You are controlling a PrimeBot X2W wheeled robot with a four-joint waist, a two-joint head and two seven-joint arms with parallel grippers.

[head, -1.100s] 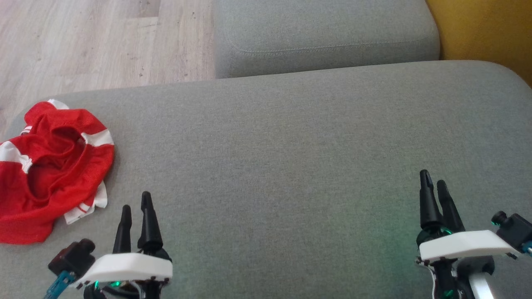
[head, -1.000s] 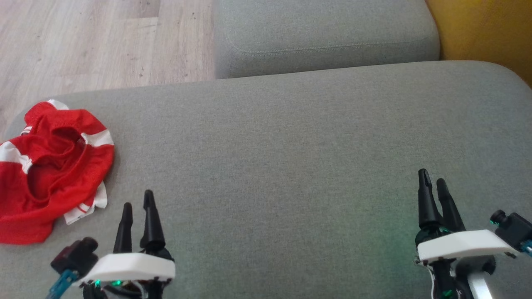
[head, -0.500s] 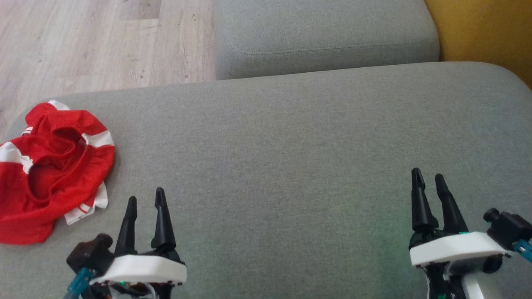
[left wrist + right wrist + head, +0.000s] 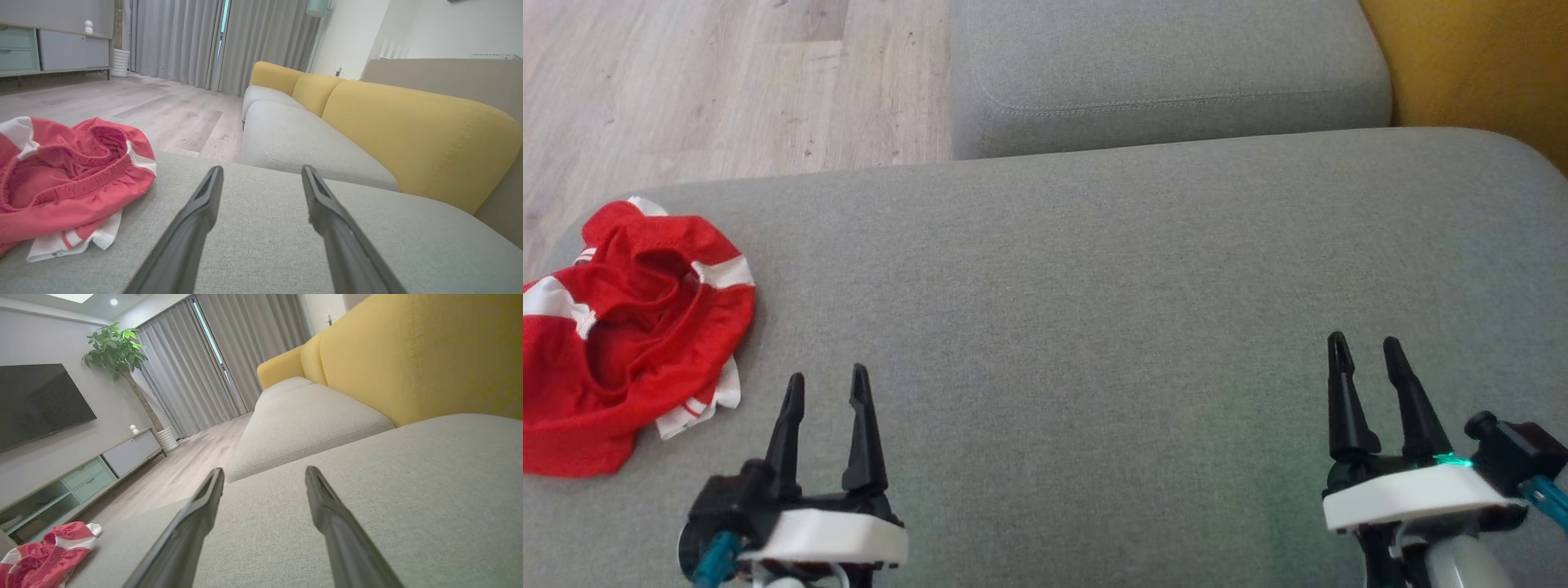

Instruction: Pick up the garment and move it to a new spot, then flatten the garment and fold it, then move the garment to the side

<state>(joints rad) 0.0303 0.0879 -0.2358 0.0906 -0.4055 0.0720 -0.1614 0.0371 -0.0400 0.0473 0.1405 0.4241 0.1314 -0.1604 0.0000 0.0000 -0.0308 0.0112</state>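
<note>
While the garment is lying crumpled at the far left edge of the grey seat cushion, close to where the wooden floor is showing beyond it, the pick-up is not yet begun, and doing it well is looking like a matter of choosing the grab point. The red cloth is bunching around its gathered waistband, with a white striped hem poking out on the side nearest the robot. A pinch on the raised waistband ridge is probably offering a surer hold than one on a flat layer, which is risking a catch on the upholstery. Just right of the heap, and apart from it, the left gripper is hovering with its two fingers spread and nothing between them, so it is looking like the natural arm for the reach, needing to swing leftward and tip down onto a fold. The broad bare middle of the cushion is offering the obvious new spot. Farther right, toward the yellow backrest, the right gripper is likewise showing parted, empty fingers, well apart from the cloth.
</note>
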